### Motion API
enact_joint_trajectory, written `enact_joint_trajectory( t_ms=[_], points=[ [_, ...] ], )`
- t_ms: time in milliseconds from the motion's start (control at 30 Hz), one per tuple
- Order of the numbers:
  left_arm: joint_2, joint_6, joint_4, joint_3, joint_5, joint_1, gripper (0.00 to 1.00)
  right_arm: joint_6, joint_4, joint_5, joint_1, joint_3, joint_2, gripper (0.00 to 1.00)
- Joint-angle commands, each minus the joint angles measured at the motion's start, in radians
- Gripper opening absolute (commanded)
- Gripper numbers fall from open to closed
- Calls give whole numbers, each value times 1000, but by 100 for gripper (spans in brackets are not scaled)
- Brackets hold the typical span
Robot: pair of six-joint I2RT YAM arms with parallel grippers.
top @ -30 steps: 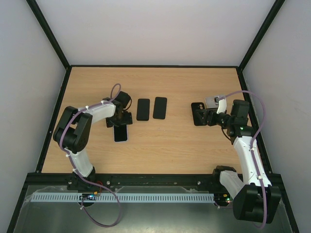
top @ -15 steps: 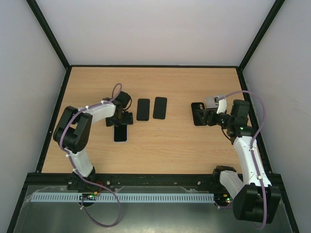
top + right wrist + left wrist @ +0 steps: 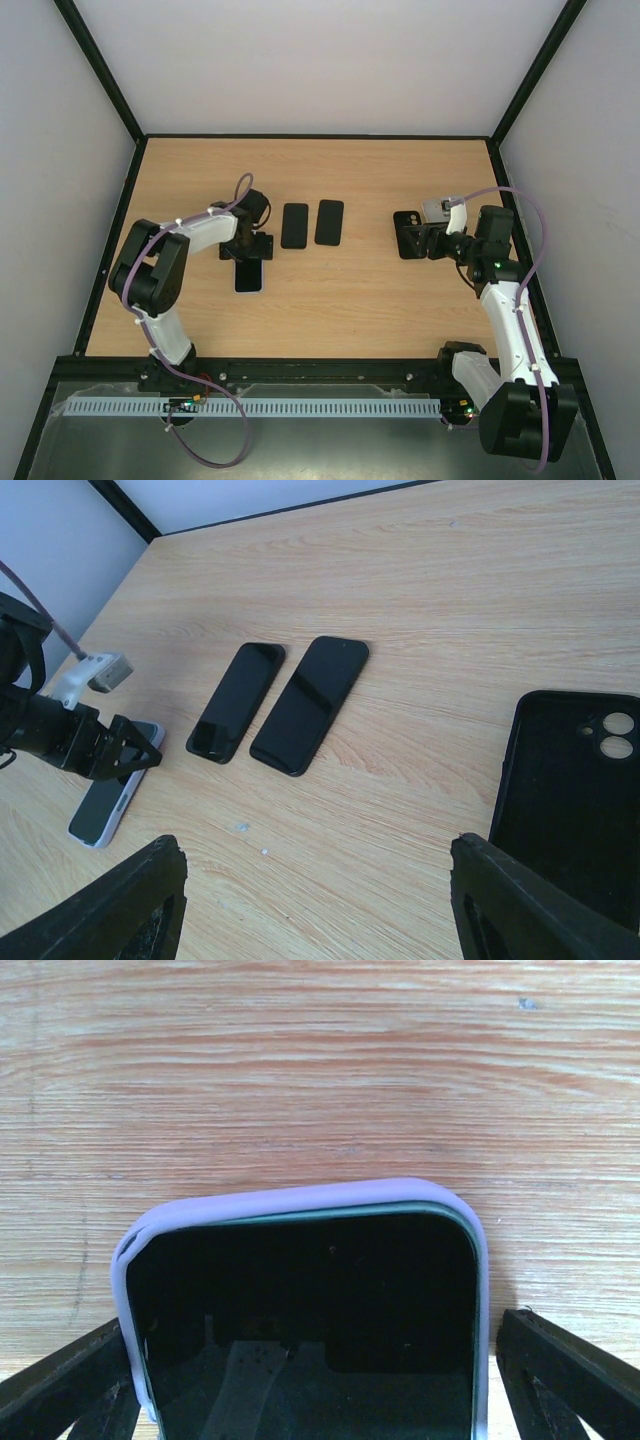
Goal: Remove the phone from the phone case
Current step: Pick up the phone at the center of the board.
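Observation:
The phone [image 3: 300, 1310] lies screen up inside the lavender phone case [image 3: 300, 1198] on the wooden table. In the top view it [image 3: 249, 277] sits just below my left gripper [image 3: 248, 246]. In the left wrist view my left gripper [image 3: 310, 1345] is open and its fingers [image 3: 565, 1370] straddle the case's two long sides, with a thin gap on the right. One top corner of the case rim looks slightly peeled off the phone. My right gripper [image 3: 421, 243] is partly open and empty [image 3: 315, 880] over bare table.
Two plain black phones [image 3: 294, 225] [image 3: 329, 222] lie side by side right of my left gripper. They also show in the right wrist view [image 3: 238, 715] [image 3: 310, 705]. A black case with camera holes [image 3: 575, 790] lies by my right gripper.

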Motion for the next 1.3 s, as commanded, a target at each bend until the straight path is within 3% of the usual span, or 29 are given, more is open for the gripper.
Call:
enact_joint_trajectory(
  t_ms=[0, 167, 333, 567, 700, 867, 1000, 1100, 1267],
  points=[
    [12, 40, -116, -64, 28, -2, 94, -5, 8, 6, -1, -4, -14, 70],
    [-1, 28, -114, -92, 31, -2, 92, -4, 10, 6, -1, -4, -14, 70],
    [13, 27, -114, -95, 39, -2, 83, -4, 10, 6, -1, -3, -11, 70],
    [26, 11, -101, -74, 63, -2, 62, -2, 10, 8, 0, -3, -12, 70],
    [-86, -37, -82, -63, 86, -23, 52, -2, 12, 11, -1, -5, -11, 70],
    [-280, -157, -14, -57, 107, -113, 33, -28, 12, 8, -1, 3, -18, 70],
    [-397, -303, 127, -91, 111, -213, 5, -63, -30, -67, 0, 45, 3, 69],
    [-442, -390, 215, -96, 32, -296, 2, -78, -72, -113, 31, 103, 37, 63],
    [-472, -509, 347, -88, -109, -386, 2, -91, -179, -71, 204, 226, 129, 58]
  ],
)
